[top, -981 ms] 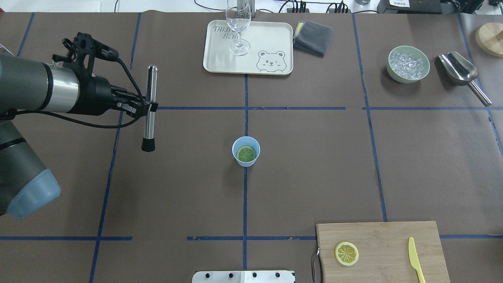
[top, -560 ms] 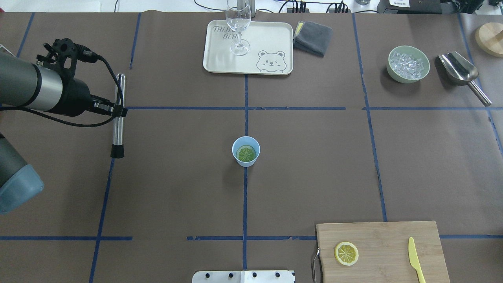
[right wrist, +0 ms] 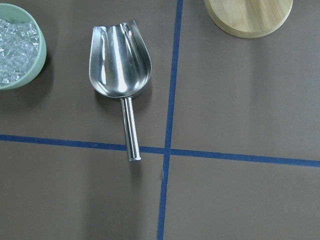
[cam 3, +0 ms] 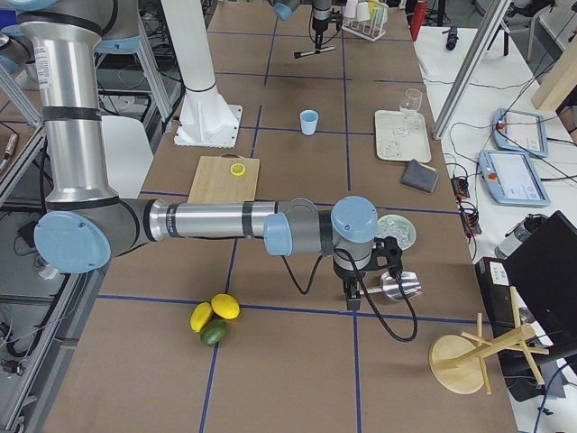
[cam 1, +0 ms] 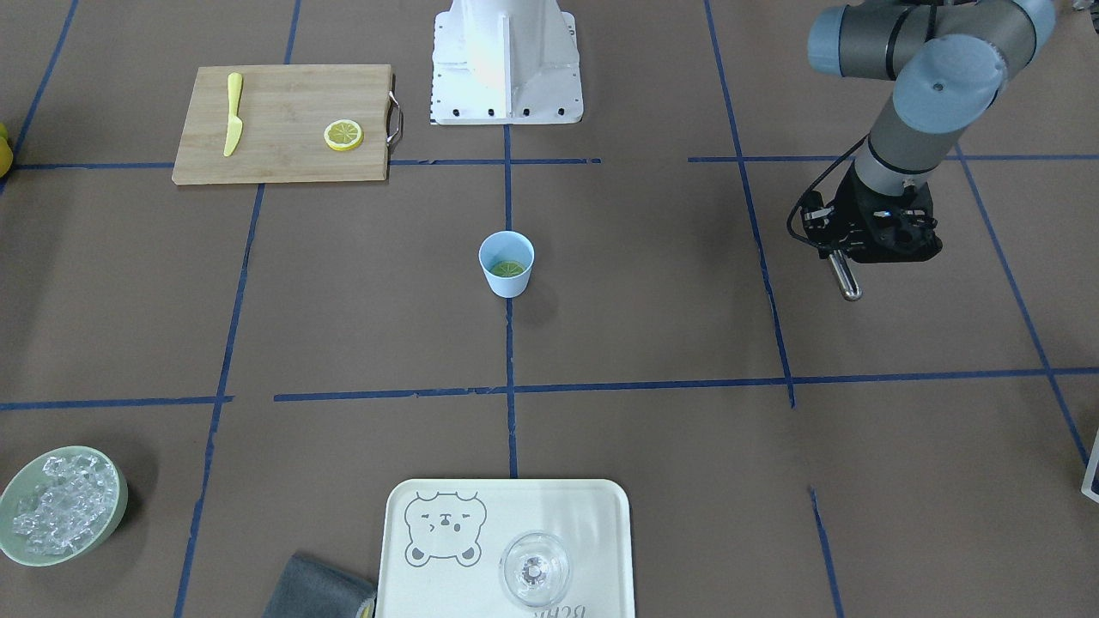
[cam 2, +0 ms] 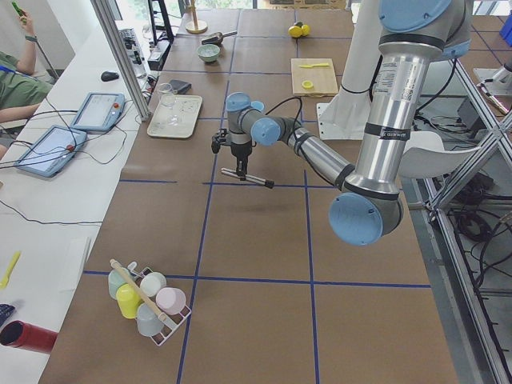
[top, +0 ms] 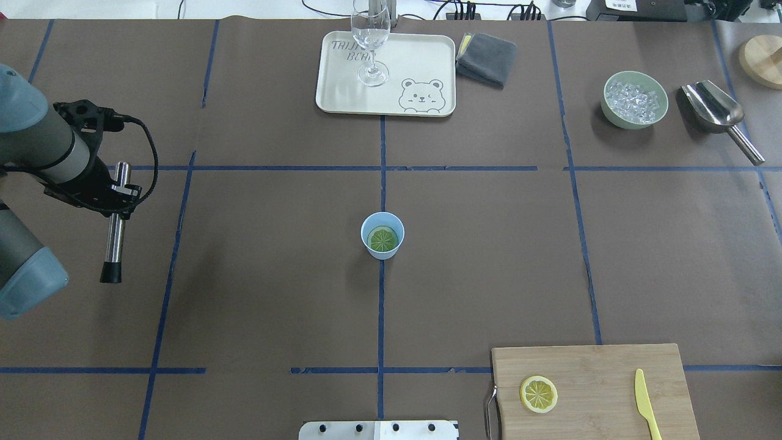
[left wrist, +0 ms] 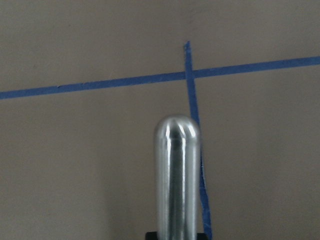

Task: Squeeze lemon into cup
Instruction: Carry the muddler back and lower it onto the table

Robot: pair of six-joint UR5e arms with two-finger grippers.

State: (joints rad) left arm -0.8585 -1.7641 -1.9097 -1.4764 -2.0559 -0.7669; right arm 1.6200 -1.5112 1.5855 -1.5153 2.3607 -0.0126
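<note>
The light-blue cup (top: pixel 382 236) stands upright at the table's middle, also in the front view (cam 1: pixel 506 263). One lemon slice (top: pixel 383 239) lies inside it, looking greenish. The second lemon slice (top: pixel 538 393) lies on the wooden cutting board (top: pixel 605 373). My left gripper (top: pixel 120 194) is far left of the cup, shut on a metal rod (top: pixel 115 226) with a black tip, held level above the table; the rod's rounded end shows in the lower middle of the left wrist view (left wrist: pixel 177 170). My right gripper (cam 3: pixel 361 287) shows only in the exterior right view, near the ice bowl; I cannot tell its state.
A cream tray (top: pixel 421 61) with a wine glass (top: pixel 370 36) stands at the back, a grey cloth (top: pixel 487 58) beside it. The pale-green ice bowl (top: pixel 634 99) and metal scoop (right wrist: pixel 120 70) are back right. A yellow knife (top: pixel 645 403) lies on the board.
My left arm has drawn back leftward and toward the robot's side, carrying the metal rod away from the cup. The cup and both lemon slices have not moved.
</note>
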